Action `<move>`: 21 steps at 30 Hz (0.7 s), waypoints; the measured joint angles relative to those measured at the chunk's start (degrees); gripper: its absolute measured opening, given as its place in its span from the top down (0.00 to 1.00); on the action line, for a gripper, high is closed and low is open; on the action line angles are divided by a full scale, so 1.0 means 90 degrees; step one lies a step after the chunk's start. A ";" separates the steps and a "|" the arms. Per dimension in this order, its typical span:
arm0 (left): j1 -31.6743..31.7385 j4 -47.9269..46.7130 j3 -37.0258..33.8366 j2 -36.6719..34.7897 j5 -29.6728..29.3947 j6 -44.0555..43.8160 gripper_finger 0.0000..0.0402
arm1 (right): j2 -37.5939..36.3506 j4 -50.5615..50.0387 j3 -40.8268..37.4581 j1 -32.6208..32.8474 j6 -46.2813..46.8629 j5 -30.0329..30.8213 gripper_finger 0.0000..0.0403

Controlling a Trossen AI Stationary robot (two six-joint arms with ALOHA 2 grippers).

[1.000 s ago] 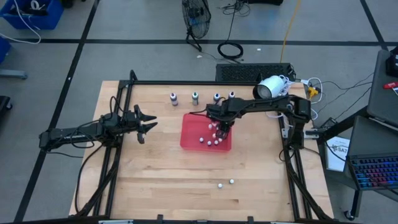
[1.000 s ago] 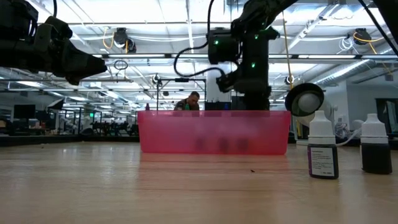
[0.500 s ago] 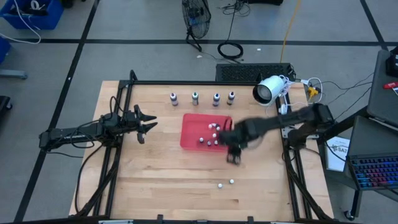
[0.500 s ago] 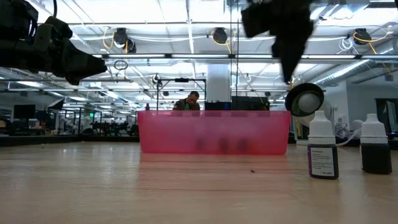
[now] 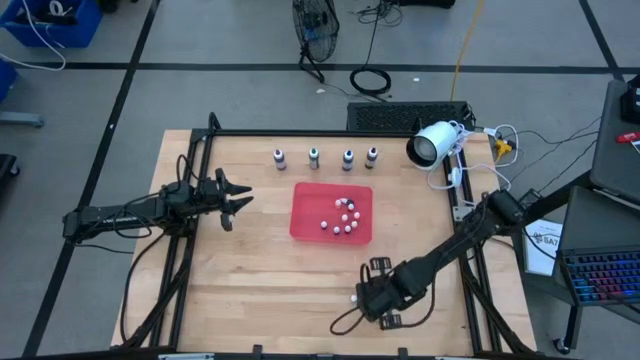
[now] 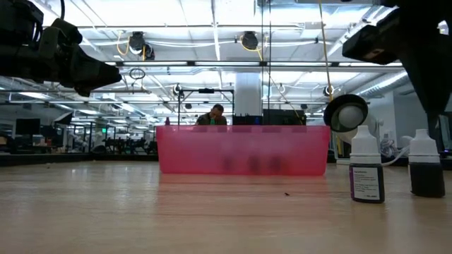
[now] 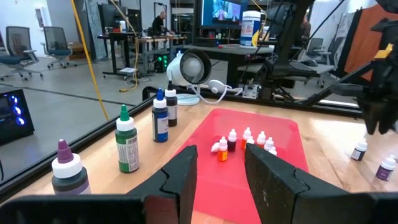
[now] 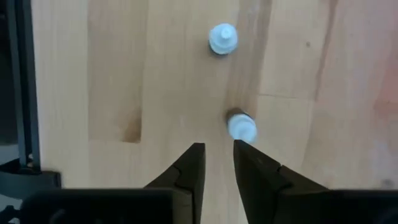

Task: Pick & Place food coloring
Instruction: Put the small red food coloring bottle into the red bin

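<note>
Starting at the food coloring, we count four bottles upright in a row along the table's far edge, apart from one another and touched by nothing. The left wrist view shows purple, green and blue tops among them. Just in front of the row sits one red tray holding about nine small white-capped vials; they crowd each other, so we cannot give an exact count. Two more vials stand on bare wood near the front edge, well apart from the tray.

The right gripper hangs over those two vials, far from the row. Its fingers are drawn in to a slit with nothing between them, and the nearer vial sits just beside one fingertip, off to the side of the gap. The left gripper waits over the table's left side, partly open and empty.

We see three risks. Coming down with the fingers this close would land a fingertip on the vial's cap and tip it or send it rolling, so they need to spread first. The two vials are near enough together that a sideways correction could knock the second. We also judge that the four bottles are not yet dealt with, and a reach for them over the tray could clip its rim.
</note>
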 joint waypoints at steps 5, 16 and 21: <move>-0.0001 0.0000 0.0001 -0.0001 0.0000 0.0000 0.66 | -0.0006 0.0295 -0.0203 0.0009 0.0013 0.0044 0.84; -0.0001 0.0000 0.0002 -0.0001 0.0000 0.0000 0.66 | -0.0004 0.0557 -0.0507 -0.0069 0.0627 -0.0028 0.85; 0.0000 0.0000 0.0002 0.0000 0.0000 0.0000 0.66 | -0.0018 0.0849 -0.0483 -0.0062 0.0688 -0.0427 0.85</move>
